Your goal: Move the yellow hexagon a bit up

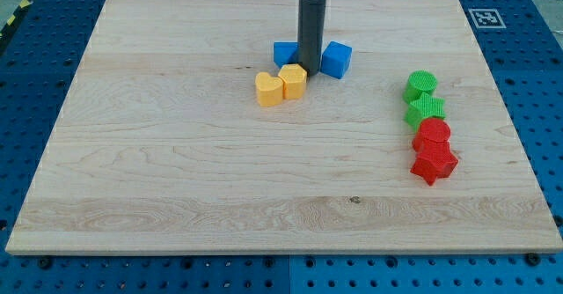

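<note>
The yellow hexagon (294, 80) sits on the wooden board (176, 171) above the board's middle. A yellow heart-shaped block (269, 90) touches its left side. My tip (311, 71) rests on the board just right of the yellow hexagon, close to or touching its right edge. A blue block (285, 53) lies just above the hexagon, partly hidden by the rod. A blue cube (336, 59) lies to the right of the rod.
At the view's right stands a column of blocks: a green cylinder (420, 85), a green block (426, 111), a red cylinder (433, 135) and a red star (435, 163). A fiducial tag (483, 17) marks the board's top right corner.
</note>
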Controlling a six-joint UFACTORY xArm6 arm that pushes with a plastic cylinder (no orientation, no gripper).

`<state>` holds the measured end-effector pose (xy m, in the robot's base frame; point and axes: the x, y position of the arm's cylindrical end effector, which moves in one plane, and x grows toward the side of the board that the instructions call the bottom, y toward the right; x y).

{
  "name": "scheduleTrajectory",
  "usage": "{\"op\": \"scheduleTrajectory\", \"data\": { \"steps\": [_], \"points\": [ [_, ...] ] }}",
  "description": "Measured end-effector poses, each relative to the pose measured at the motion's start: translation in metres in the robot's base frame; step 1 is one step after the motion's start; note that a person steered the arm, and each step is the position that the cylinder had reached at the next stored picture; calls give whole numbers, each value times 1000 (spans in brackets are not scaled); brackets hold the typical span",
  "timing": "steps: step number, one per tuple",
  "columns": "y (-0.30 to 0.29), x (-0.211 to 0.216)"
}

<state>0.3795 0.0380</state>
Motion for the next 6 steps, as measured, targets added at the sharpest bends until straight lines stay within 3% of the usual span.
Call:
{"op": "scheduleTrajectory", "data": {
  "steps": [4, 6],
  "points": [
    [-6, 102],
    [-24, 58]
  ]
}}
